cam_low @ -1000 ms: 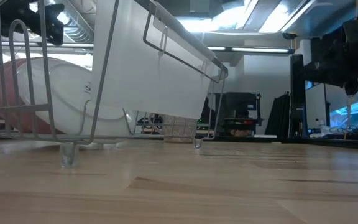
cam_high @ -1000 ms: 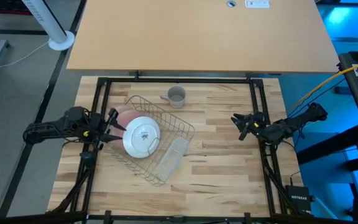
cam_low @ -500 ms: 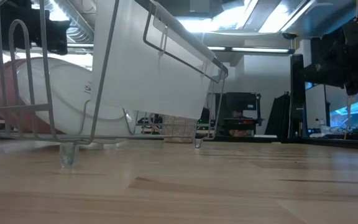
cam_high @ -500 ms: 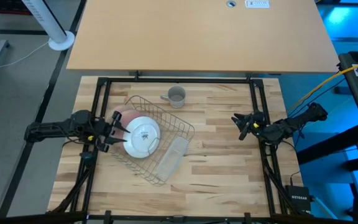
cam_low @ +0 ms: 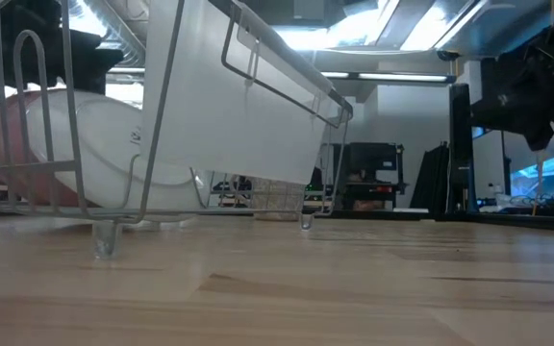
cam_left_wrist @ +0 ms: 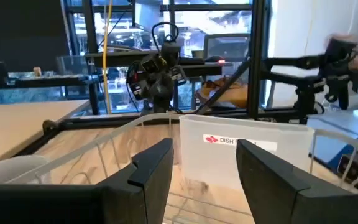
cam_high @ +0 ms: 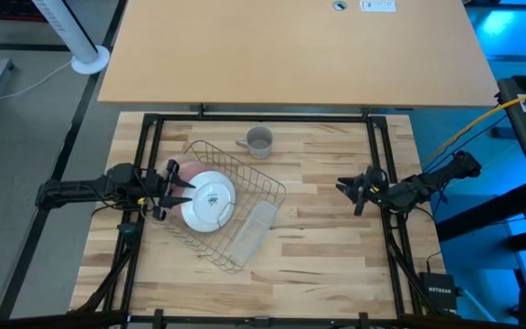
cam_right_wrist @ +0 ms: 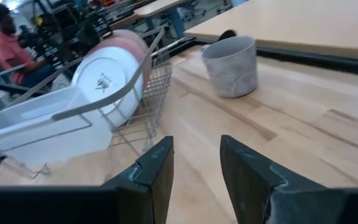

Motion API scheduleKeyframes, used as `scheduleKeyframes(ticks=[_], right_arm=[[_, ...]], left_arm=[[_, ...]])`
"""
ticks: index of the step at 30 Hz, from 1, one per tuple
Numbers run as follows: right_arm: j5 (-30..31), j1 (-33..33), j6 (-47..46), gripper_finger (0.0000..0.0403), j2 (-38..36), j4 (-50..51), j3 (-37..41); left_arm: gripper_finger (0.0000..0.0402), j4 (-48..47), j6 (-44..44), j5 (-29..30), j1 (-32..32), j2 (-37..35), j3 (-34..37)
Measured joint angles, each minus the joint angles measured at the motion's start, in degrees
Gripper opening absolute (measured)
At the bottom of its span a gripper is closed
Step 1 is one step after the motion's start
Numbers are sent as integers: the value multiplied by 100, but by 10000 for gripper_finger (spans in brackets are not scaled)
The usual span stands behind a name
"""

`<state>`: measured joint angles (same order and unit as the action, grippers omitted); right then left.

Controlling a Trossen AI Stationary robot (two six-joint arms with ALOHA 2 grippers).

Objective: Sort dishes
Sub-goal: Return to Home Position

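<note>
1. Three plates stand on edge in the single wire rack (cam_high: 245,169), on the left half of the table (cam_high: 336,247).
2. One is the white-backed plate (cam_high: 210,201). It leans at the front of the row with its white back facing the right arm.
3. The two pink plates (cam_high: 188,170) stand just behind it, toward the left arm. They overlap, so mostly their rims show.
4. One white plastic caddy (cam_high: 252,228) hangs on the rack's near end, beside the plates.
5. One grey cup (cam_high: 259,141) stands upright on the table just beyond the rack, apart from it.
6. The left gripper (cam_high: 175,179) hovers at the rack's left side, close to the pink plates. Its two fingers (cam_left_wrist: 148,174) are spread apart with nothing between them.
7. The right gripper (cam_high: 345,188) hangs over bare table, well apart from the rack. Its two fingers (cam_right_wrist: 154,171) are parted and hold nothing.
8. One person (cam_right_wrist: 8,37) shows in the room beyond the table.
</note>
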<state>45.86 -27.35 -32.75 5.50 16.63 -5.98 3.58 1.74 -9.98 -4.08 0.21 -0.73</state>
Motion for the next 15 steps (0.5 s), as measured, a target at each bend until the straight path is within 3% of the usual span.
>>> scheduleKeyframes(ticks=[6,15], right_arm=[[-247,0,0,136,0,-5,0],[-303,0,2,136,0,-10,2]], left_arm=[[169,272,-886,475,9,4,4],[169,402,-484,784,7,11,15]])
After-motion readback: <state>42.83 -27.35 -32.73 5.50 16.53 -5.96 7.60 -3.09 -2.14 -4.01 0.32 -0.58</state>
